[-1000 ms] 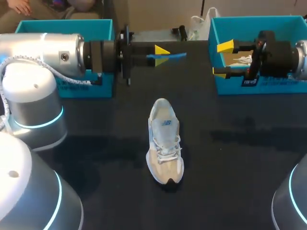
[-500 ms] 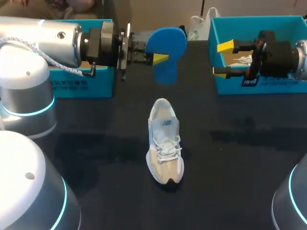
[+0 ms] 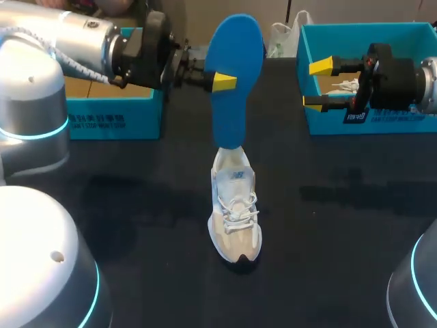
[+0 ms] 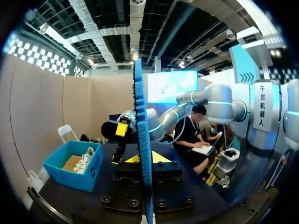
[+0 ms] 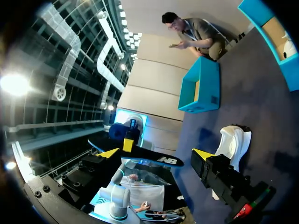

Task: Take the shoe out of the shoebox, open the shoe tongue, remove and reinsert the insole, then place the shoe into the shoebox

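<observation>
A pale grey-and-tan shoe (image 3: 234, 205) lies on the black table (image 3: 136, 219), toe toward me. My left gripper (image 3: 222, 80) is shut on the blue insole (image 3: 235, 75), which hangs long-ways above the shoe's heel. Whether its lower end touches the shoe I cannot tell. In the left wrist view the insole (image 4: 140, 140) stands edge-on between the yellow tips of my left gripper (image 4: 141, 158). My right gripper (image 3: 317, 85) is open and empty in front of the right teal shoebox (image 3: 382, 123). Ahead of my right gripper (image 5: 156, 154) in its own wrist view are the shoe (image 5: 236, 142) and the insole's dark underside (image 5: 145, 157).
A second teal box (image 3: 109, 116) stands at the back left, behind my left arm. The right shoebox holds a white shoe with laces. Bare black tabletop surrounds the shoe on all sides.
My left arm turned the insole from flat and edge-on to hanging upright, and brought its lower end down over the shoe's heel. The right arm and shoe stayed put.
</observation>
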You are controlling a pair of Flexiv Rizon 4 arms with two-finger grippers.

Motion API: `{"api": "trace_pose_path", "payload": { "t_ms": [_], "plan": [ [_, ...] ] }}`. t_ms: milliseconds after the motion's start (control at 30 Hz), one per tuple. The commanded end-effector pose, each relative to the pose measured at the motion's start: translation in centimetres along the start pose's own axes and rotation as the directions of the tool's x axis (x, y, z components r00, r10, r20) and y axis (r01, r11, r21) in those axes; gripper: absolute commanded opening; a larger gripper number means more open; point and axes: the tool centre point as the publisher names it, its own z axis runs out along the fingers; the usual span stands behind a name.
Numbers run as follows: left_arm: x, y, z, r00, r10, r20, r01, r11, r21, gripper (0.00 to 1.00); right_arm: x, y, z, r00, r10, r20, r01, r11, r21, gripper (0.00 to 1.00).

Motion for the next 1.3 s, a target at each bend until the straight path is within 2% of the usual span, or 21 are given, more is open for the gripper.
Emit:
{"api": "trace_pose_path", "payload": {
  "t_ms": [33,67,167,200,233,300,467,533,733,800,933,1000,1033,1167,1300],
  "plan": [
    [-0.8,-0.2,0.0,0.982,-0.140,-0.127,0.138,0.990,-0.021,0.00,0.0,0.0,0.1,1.000,0.000,0.001,0.000,1.000,-0.001,1.00],
    [-0.8,-0.1,0.0,0.975,-0.174,-0.139,0.177,0.984,0.010,0.00,0.0,0.0,0.1,1.000,0.000,0.001,0.000,1.000,-0.001,1.00],
    [-1.3,0.1,0.1,0.943,-0.323,-0.084,0.328,0.943,0.061,0.00,0.0,0.0,0.1,1.000,0.000,0.001,0.000,1.000,-0.001,1.00],
    [-1.5,0.4,0.1,0.930,-0.361,-0.064,0.364,0.931,0.040,0.00,0.0,0.0,0.1,1.000,0.000,0.001,0.000,1.000,-0.001,1.00],
    [-1.6,0.6,0.1,0.915,-0.397,-0.064,0.402,0.912,0.081,0.00,0.0,0.0,0.1,1.000,0.000,0.001,0.000,1.000,-0.001,1.00],
    [-2.0,1.1,0.3,0.887,-0.460,-0.028,0.461,0.886,0.048,0.00,0.0,0.0,0.1,1.000,0.000,0.001,0.000,1.000,-0.001,1.00],
    [-2.6,2.4,0.5,0.819,-0.574,-0.005,0.573,0.817,0.066,0.00,0.0,0.0,0.1,1.000,0.000,0.001,0.000,1.000,-0.001,1.00],
    [-3.0,3.0,0.6,0.799,-0.601,0.006,0.598,0.795,0.106,0.00,0.0,0.0,0.1,1.000,0.000,0.001,0.000,1.000,-0.001,1.00],
    [-3.6,4.5,1.0,0.709,-0.704,-0.038,0.701,0.698,0.146,0.00,0.0,0.0,0.1,1.000,0.000,0.001,0.000,1.000,-0.001,1.00],
    [-3.6,4.8,1.2,0.701,-0.712,-0.040,0.709,0.691,0.141,0.00,0.0,0.0,0.1,1.000,0.000,0.001,0.000,1.000,-0.001,1.00],
    [-3.8,5.6,1.4,0.602,-0.792,-0.099,0.795,0.582,0.172,0.00,0.0,0.0,0.1,1.000,0.000,0.001,0.000,1.000,-0.001,1.00],
    [-3.8,6.1,1.5,0.575,-0.813,-0.093,0.814,0.557,0.163,0.00,0.0,0.0,0.1,1.000,0.000,0.001,0.000,1.000,-0.001,1.00],
    [-3.8,6.3,1.5,0.537,-0.836,-0.113,0.840,0.517,0.167,0.00,0.0,0.0,0.1,1.000,0.000,0.001,0.000,1.000,-0.001,1.00],
    [-3.8,7.0,1.5,0.494,-0.860,-0.123,0.865,0.474,0.164,0.00,0.1,-0.4,0.0,0.999,-0.034,0.013,0.034,0.999,-0.028,1.00],
    [-3.9,7.6,1.5,0.401,-0.898,-0.179,0.912,0.373,0.172,0.00,0.4,-0.6,0.0,0.996,-0.067,0.057,0.069,0.997,-0.027,1.00]
  ]
}}
